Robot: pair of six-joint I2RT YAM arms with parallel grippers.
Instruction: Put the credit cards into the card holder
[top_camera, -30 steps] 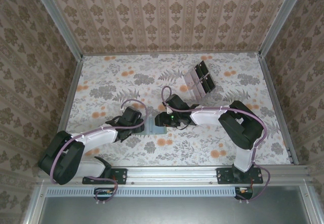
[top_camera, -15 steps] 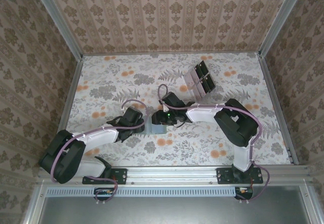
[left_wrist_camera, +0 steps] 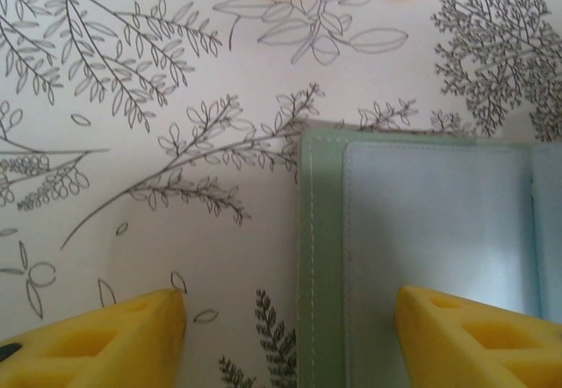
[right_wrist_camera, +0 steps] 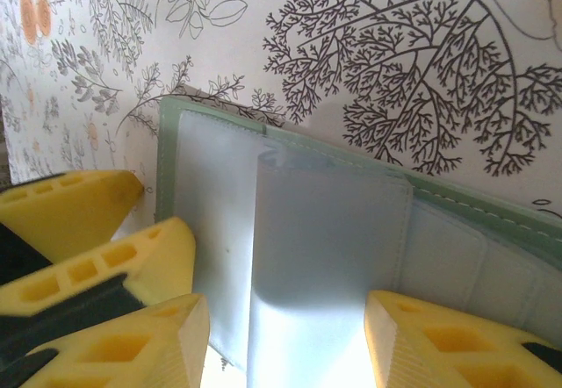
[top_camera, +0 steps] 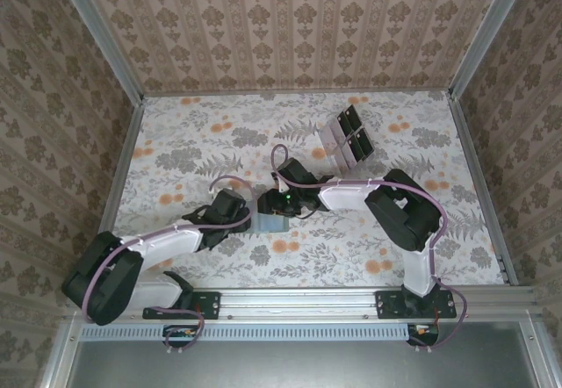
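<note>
The green card holder (top_camera: 274, 225) lies open on the flowered table between both grippers. A pale panel sits between the fingers of my right gripper (right_wrist_camera: 285, 305), which is partly open. The panel is part of the holder's (right_wrist_camera: 211, 168) pale inside. My left gripper (left_wrist_camera: 288, 305) is open and straddles the holder's left green edge (left_wrist_camera: 320, 256), one finger over the table and one over the lining. Its yellow fingers (right_wrist_camera: 97, 256) show at the left of the right wrist view. Pale cards (top_camera: 332, 133) stand at the back.
A clear rack with dark squares (top_camera: 356, 142) stands at the back right of the table, beside the spare cards. Patterned walls (top_camera: 79, 81) close in the table on three sides. The two grippers (top_camera: 235, 212) (top_camera: 268, 202) are close together over the holder.
My right gripper has moved left over the holder. The left gripper stayed at the holder's left edge, shifting only slightly.
</note>
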